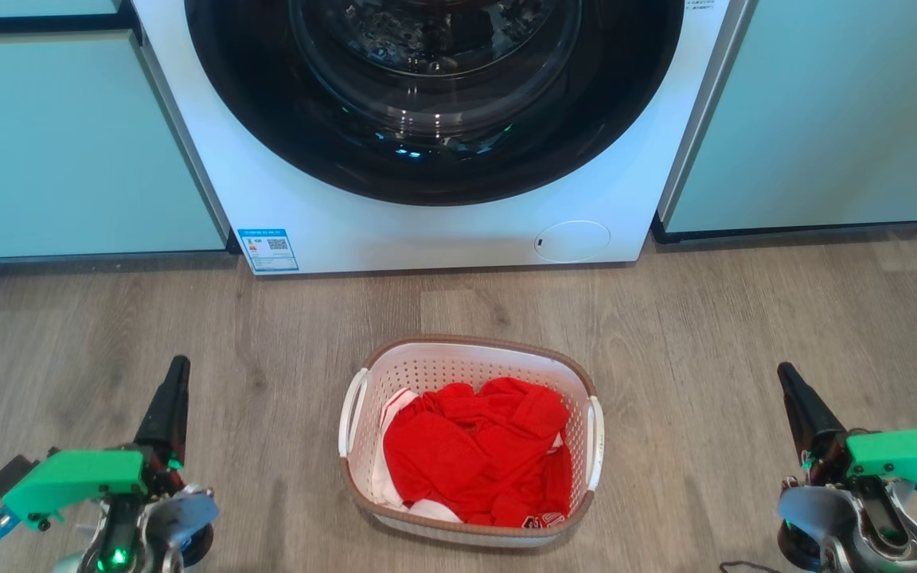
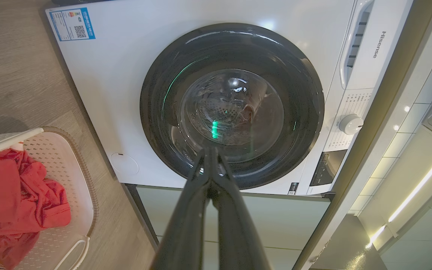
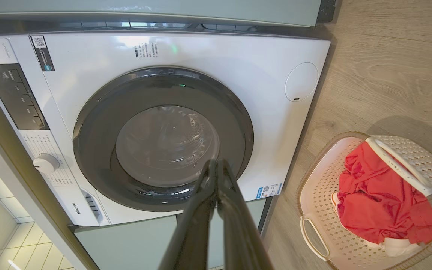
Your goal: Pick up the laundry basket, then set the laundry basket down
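The laundry basket (image 1: pixel 442 370), white and perforated with a brown rim, stands on the wood floor before the washing machine, holding red and white clothes (image 1: pixel 478 454). It has a white handle on each side. My left gripper (image 1: pixel 177 368) hangs well to the basket's left, shut and empty. My right gripper (image 1: pixel 785 372) hangs well to its right, also shut and empty. In the left wrist view the basket (image 2: pixel 79 165) lies at the lower left, beside the closed gripper (image 2: pixel 211 150). The right wrist view has the basket (image 3: pixel 313 195) at the lower right, away from the gripper (image 3: pixel 216 162).
A white front-loading washing machine (image 1: pixel 442 231) with a dark round door stands just behind the basket. Pale green cabinets (image 1: pixel 68 143) flank it on both sides. Bare wood floor (image 1: pixel 705 318) surrounds the basket.
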You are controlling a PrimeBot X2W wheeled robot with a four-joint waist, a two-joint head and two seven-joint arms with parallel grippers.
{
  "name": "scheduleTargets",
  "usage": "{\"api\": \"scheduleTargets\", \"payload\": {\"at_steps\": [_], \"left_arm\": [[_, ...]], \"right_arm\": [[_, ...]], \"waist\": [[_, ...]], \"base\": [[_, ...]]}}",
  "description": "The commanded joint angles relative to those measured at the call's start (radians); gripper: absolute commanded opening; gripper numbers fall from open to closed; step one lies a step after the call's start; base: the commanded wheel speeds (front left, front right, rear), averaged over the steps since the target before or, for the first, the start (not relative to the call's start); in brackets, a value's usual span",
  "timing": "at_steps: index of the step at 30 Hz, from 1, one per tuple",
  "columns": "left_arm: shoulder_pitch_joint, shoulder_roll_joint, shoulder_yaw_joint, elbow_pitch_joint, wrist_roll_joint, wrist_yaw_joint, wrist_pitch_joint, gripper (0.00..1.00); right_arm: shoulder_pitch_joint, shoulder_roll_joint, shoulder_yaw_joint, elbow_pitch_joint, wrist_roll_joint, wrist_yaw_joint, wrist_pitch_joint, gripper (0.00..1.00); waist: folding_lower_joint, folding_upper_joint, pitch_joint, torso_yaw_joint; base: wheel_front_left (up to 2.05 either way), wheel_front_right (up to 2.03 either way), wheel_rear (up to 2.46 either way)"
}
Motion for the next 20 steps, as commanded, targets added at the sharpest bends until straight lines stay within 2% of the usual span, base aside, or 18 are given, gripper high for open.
{"api": "scheduleTargets", "payload": {"at_steps": [1, 20], "left_arm": [[-0.055, 0.004, 0.035, -0.03, -0.002, -0.007, 0.004, 0.0], [-0.056, 0.003, 0.036, -0.03, 0.0, -0.007, 0.006, 0.0]], "right_arm": [[-0.046, -0.009, 0.014, -0.036, 0.0, 0.003, 0.006, 0.0], [-0.046, -0.005, 0.009, -0.035, -0.004, 0.003, 0.01, 0.0]], "waist": [[0.0, 0.0, 0.0, 0.0], [0.0, 0.0, 0.0, 0.0]], "base": [[0.0, 0.0, 0.0], [0.0, 0.0, 0.0]]}}
